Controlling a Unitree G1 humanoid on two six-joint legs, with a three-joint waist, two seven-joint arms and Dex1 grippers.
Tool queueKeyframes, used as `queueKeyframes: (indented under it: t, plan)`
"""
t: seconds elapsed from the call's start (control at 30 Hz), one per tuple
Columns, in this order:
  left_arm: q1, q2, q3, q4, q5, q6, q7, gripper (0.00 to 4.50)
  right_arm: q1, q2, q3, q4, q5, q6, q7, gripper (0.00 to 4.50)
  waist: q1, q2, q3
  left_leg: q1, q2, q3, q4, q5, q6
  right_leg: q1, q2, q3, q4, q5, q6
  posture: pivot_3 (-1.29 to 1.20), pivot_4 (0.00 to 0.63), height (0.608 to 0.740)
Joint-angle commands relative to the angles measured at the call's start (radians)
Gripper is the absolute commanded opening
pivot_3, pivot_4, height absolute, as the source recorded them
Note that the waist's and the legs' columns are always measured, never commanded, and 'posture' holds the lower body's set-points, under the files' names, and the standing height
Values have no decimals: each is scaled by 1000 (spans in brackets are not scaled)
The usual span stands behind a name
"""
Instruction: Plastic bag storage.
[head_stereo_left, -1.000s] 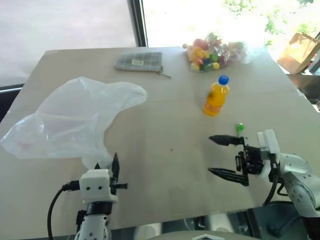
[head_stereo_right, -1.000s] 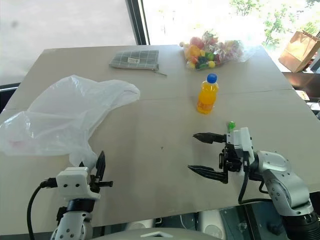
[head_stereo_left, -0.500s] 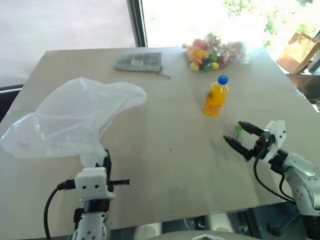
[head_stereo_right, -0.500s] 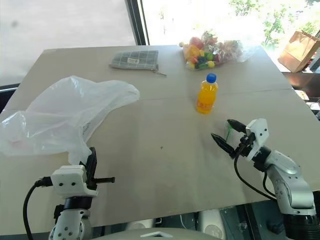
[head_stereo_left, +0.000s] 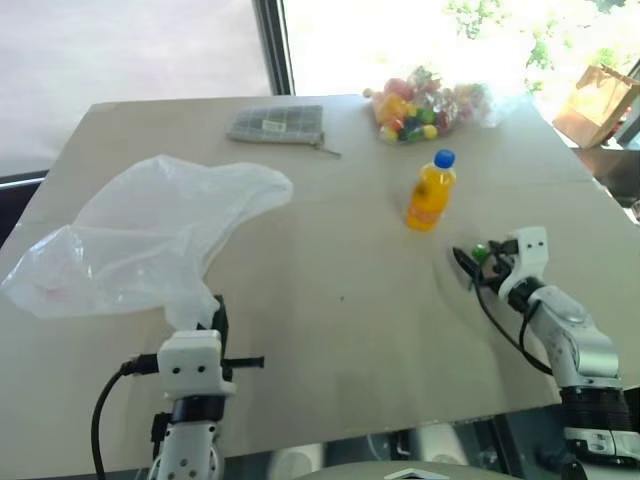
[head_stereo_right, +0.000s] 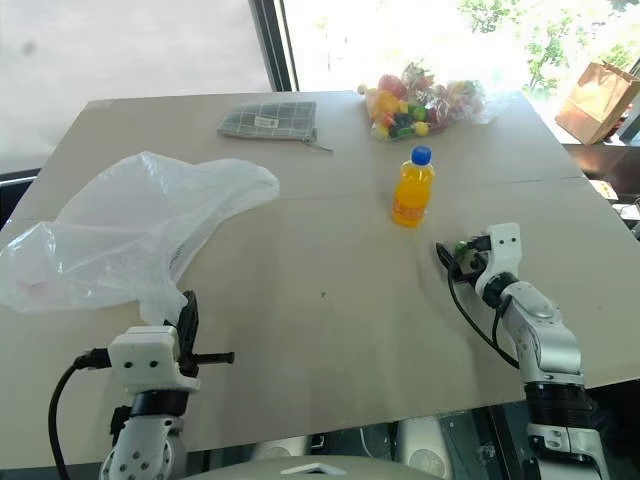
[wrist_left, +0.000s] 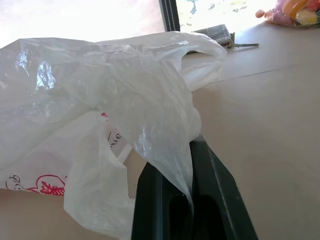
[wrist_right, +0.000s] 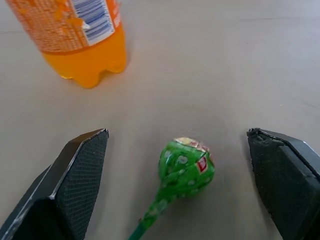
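Left gripper (wrist_left: 192, 200) clamped on plastic bag (head_stereo_left: 150, 240); right gripper (wrist_right: 182, 170) wide apart.

Right fingers straddle, without touching, a green lollipop (wrist_right: 186, 165) lying just beside the orange bottle (head_stereo_left: 431, 191). Bag spreads over the table (head_stereo_left: 330, 300), well apart from the bottle; sweets bag (head_stereo_left: 425, 103) lies beyond the bottle.

A large, thin, translucent white plastic bag (head_stereo_left: 150, 240) lies on the left of the beige wooden table (head_stereo_left: 330, 330). A checked fabric pouch (head_stereo_left: 277, 123) lies far, a clear bag of colourful sweets (head_stereo_left: 425, 103) to its right. Nearer stands an orange drink bottle (head_stereo_left: 432, 191), a green-wrapped lollipop (wrist_right: 186, 165) just before it.
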Motion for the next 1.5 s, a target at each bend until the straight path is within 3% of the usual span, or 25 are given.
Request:
queueKeyframes:
  t: [0.03,0.23,0.4,0.57,0.7,0.87,1.07,1.2,1.27,1.5]
  plan:
    - [-2,12,3,-60,-8,12,-5,0,-20,2,-18,27,0,-32,18,3658,0,0,0,0,0,0,0,0,0,0,0,0,0,0,0,0,150,740]
    - [-27,14,5,-68,-48,39,-9,0,5,-9,4,20,-24,-38,45,776,-1,0,0,0,0,0,2,0,0,0,0,0,2,0,0,0,150,740]
    - [-130,18,12,-78,-122,128,-17,0,33,-18,36,-32,-51,-21,53,728,2,0,0,0,0,-1,2,0,0,0,0,0,2,0,0,0,150,740]
    - [-342,90,-59,-44,-196,223,-122,0,37,-27,86,-91,-71,-17,81,728,3,0,0,0,0,-2,4,0,0,0,1,0,5,0,0,0,150,740]
    - [-380,172,-141,-85,-323,282,-266,0,29,-42,127,-153,-49,23,138,728,-9,1,-1,0,0,-1,5,0,0,0,1,1,5,2,3,0,150,740]
    - [-181,327,-101,-186,-569,309,-466,0,-33,-30,173,-242,39,155,204,728,-28,3,1,0,2,-3,3,0,0,-2,2,2,4,2,3,0,150,740]
    - [87,420,1,-229,-724,228,-627,0,-152,4,311,-200,22,185,283,728,-22,5,3,0,2,-6,4,0,0,-2,1,1,4,0,0,0,150,740]
    - [226,428,-25,-226,-709,148,-696,0,-297,144,510,-14,-90,120,315,728,-34,6,4,0,2,-5,4,0,0,-3,1,1,4,-1,0,0,150,740]
    - [254,418,-37,-224,-696,116,-699,0,-352,223,542,64,-107,82,322,728,-34,8,5,-2,2,-5,4,0,0,-5,1,1,4,0,0,0,150,740]
    - [379,396,-74,-201,-633,8,-711,0,-608,479,428,265,-75,-57,245,728,-25,8,9,-5,1,-3,3,0,0,-8,1,2,4,0,0,0,150,740]
